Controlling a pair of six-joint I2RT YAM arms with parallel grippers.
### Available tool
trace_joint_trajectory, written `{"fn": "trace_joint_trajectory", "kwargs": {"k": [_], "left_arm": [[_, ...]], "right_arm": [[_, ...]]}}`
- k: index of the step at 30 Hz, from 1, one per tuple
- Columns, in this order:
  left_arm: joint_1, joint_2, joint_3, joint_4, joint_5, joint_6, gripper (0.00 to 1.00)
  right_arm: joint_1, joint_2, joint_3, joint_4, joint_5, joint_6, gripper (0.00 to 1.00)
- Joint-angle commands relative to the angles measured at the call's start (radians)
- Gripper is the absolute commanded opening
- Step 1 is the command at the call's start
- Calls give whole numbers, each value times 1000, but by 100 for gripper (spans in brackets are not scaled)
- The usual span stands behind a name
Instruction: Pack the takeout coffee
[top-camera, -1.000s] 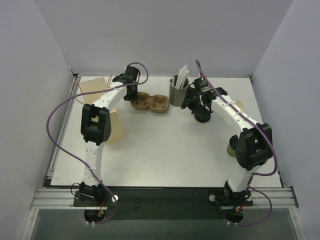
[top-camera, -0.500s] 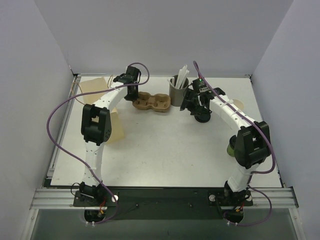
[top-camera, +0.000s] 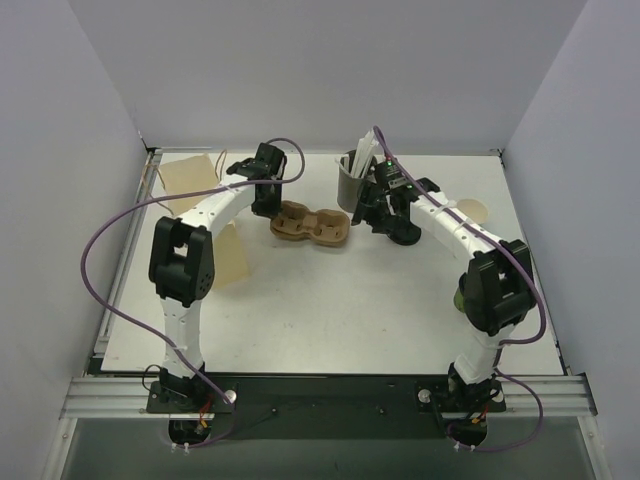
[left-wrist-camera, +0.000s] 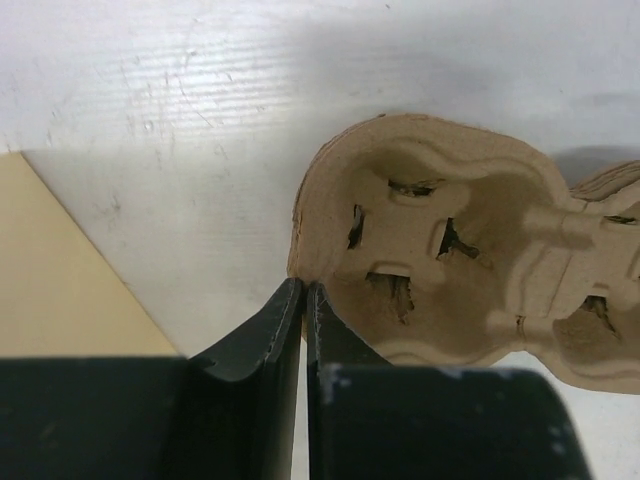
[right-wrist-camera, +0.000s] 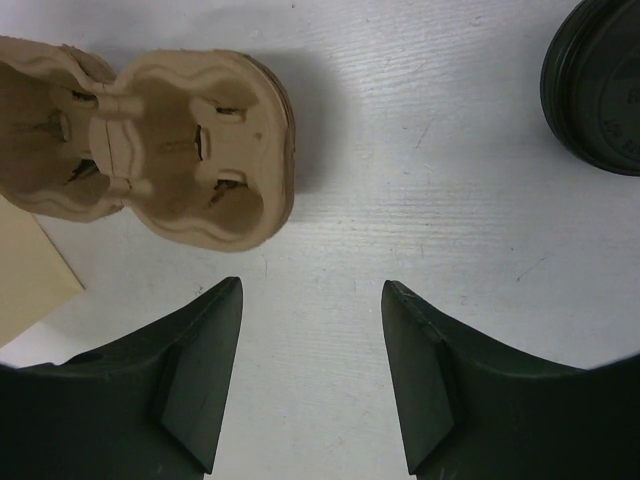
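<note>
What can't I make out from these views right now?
- Green cup: top view, mostly hidden behind the right arm's elbow; its inside is not visible.
- Black lid: right wrist view, cut off by the frame's right edge.
- Left gripper: left wrist view, its closed jaws hide the exact pinch on the cup carrier's rim.

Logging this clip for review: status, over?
Left fingers shut on carrier rim. Right fingers open, empty, carrier just ahead. Cup loose by right elbow, partly hidden. Straw cup close beside right fingers.
</note>
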Motion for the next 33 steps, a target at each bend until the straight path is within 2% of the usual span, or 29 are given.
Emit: {"fn": "trace_joint_trajectory", "kwargs": {"k": [1, 8, 20, 33], "left_arm": [[-9, -107, -44, 18, 40, -19, 0], [-8, -162, -56, 31, 64, -62, 0], [17, -152, 16, -11, 135, -90, 0], [52, -176, -33, 27, 238, -131, 0]], "right_arm": [[29, 44, 34, 2, 8, -9, 53], [71, 95, 91, -56, 56, -9, 51], [80, 148, 154, -99, 89, -4, 47], [92, 217, 208, -110, 95, -6, 45]]}}
